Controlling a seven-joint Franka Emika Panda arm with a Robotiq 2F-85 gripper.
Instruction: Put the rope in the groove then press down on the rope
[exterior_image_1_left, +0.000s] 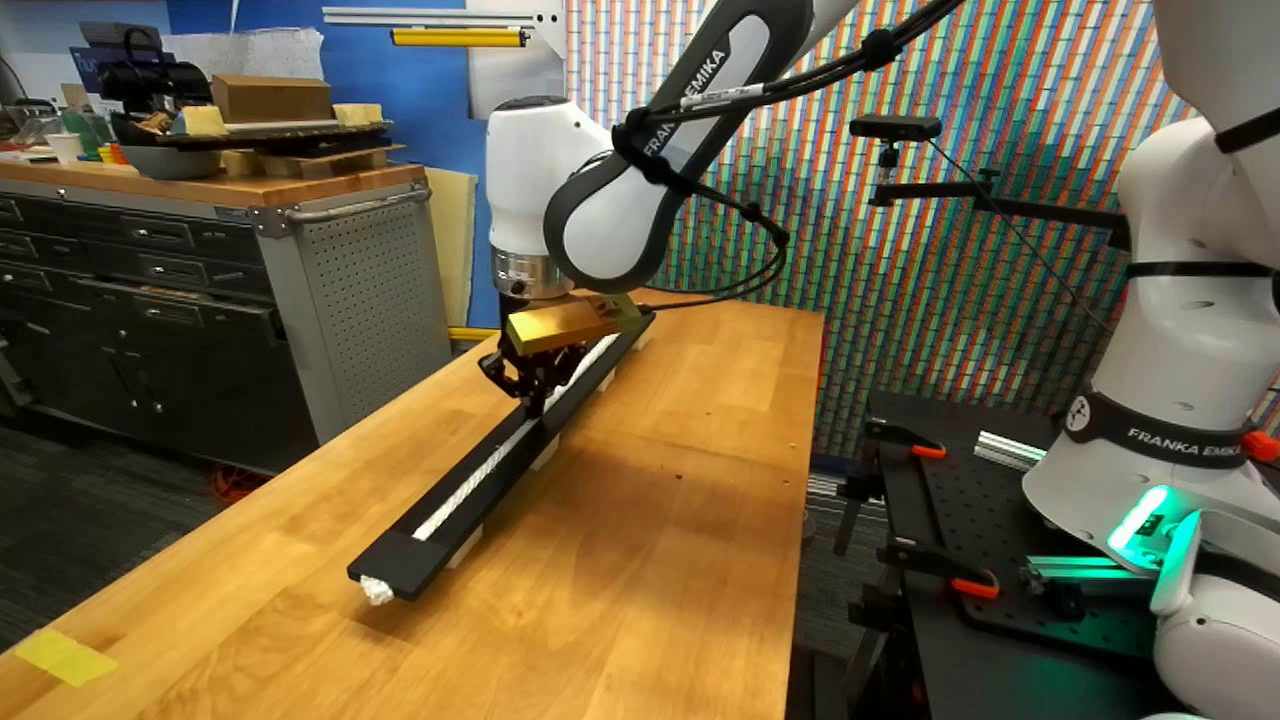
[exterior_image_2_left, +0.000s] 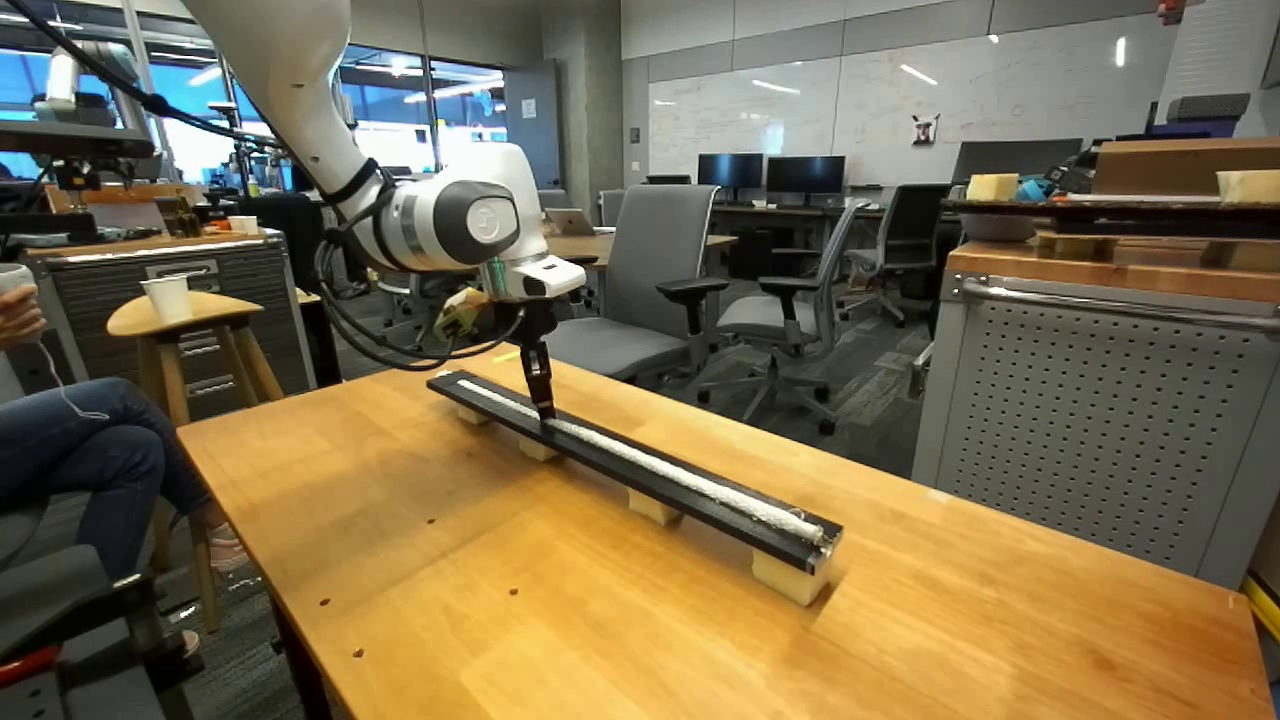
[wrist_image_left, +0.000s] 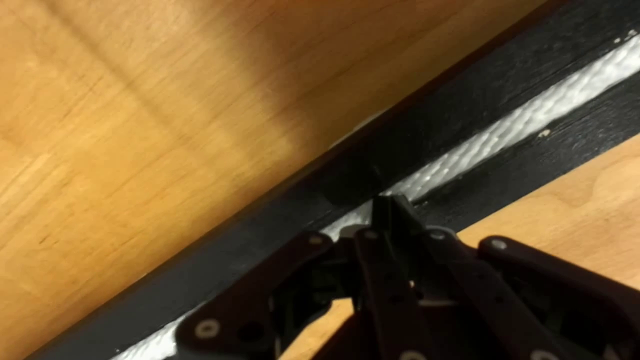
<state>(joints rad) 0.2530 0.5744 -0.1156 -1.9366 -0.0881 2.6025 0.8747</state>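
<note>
Pressing seems the step: my gripper (exterior_image_2_left: 546, 411) (jaws together), likely touching the rope (exterior_image_2_left: 690, 482) beneath, should next bear down along the groove (wrist_image_left: 555, 124).

In an exterior view, "FRANKA EMIKA" stands on the base (exterior_image_1_left: 1165, 435) and, partly covered, along the arm (exterior_image_1_left: 690, 138).

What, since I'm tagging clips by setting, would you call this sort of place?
Most likely a robotics lab or workshop, perhaps within a shared office: there is a Franka robot arm, a dark cabinet of drawers and, on the far wall, a large whiteboard.
</note>
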